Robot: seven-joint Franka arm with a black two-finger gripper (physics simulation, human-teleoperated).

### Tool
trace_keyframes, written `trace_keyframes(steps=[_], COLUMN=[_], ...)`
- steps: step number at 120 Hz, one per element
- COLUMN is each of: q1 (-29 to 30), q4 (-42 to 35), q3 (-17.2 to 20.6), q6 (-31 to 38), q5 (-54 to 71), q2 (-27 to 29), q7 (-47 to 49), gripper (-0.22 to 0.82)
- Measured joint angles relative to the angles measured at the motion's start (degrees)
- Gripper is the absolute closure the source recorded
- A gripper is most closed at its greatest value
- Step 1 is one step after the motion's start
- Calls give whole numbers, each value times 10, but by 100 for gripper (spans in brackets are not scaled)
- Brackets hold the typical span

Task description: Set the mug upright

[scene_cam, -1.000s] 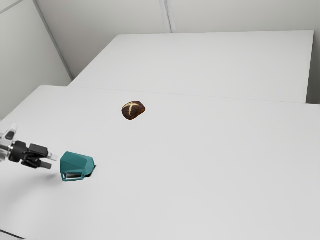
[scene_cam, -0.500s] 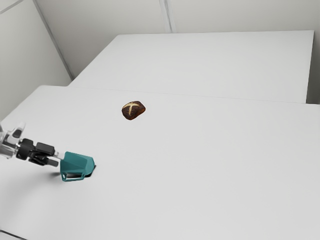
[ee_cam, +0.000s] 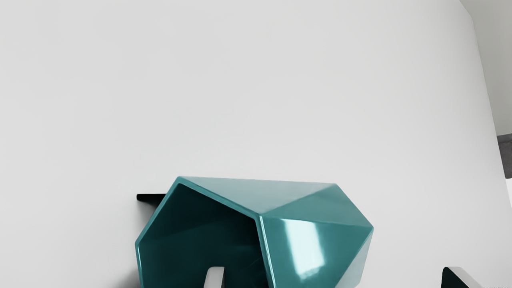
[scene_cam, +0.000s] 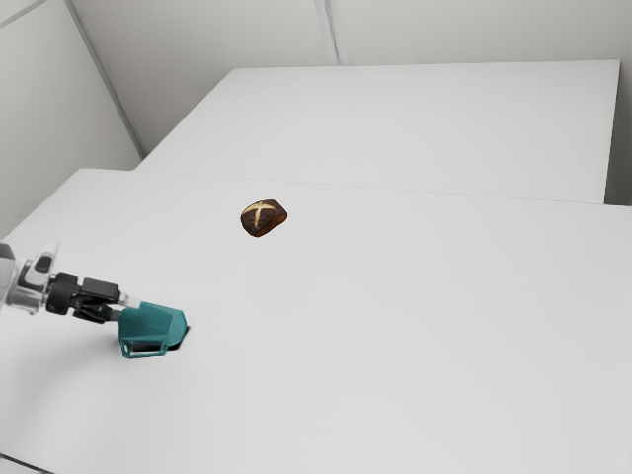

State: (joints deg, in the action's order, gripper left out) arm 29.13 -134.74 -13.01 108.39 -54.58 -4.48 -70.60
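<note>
Rn the teal, faceted, glossy mug [scene_cam: 153,324] lies on its side on the smooth white table [scene_cam: 395,346], nr the exterior view's left, mouth twd the black two-finger gripper [scene_cam: 124,308]. Claw's released, fingers spread wide: one tip [ee_cam: 215,278] overlaps the mouth in wrist view, the other's out past the mug's side. Dark-brown rounded lump w/ pale cross mark [scene_cam: 264,219] sits well apart.

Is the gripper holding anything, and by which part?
Nothing is held. The black two-finger gripper is open, one fingertip at the mouth of the teal, faceted mug, the other clear of its outer wall.
</note>
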Motion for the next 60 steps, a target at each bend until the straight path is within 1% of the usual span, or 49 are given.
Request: trace_keyframes(steps=[52, 60], q1=[-20, -22], q4=[0, 0], q3=[0, 0], q6=[-5, -6], q5=[-14, -15], q2=[-18, -19], q7=[-24, -27], gripper=[2, 3])
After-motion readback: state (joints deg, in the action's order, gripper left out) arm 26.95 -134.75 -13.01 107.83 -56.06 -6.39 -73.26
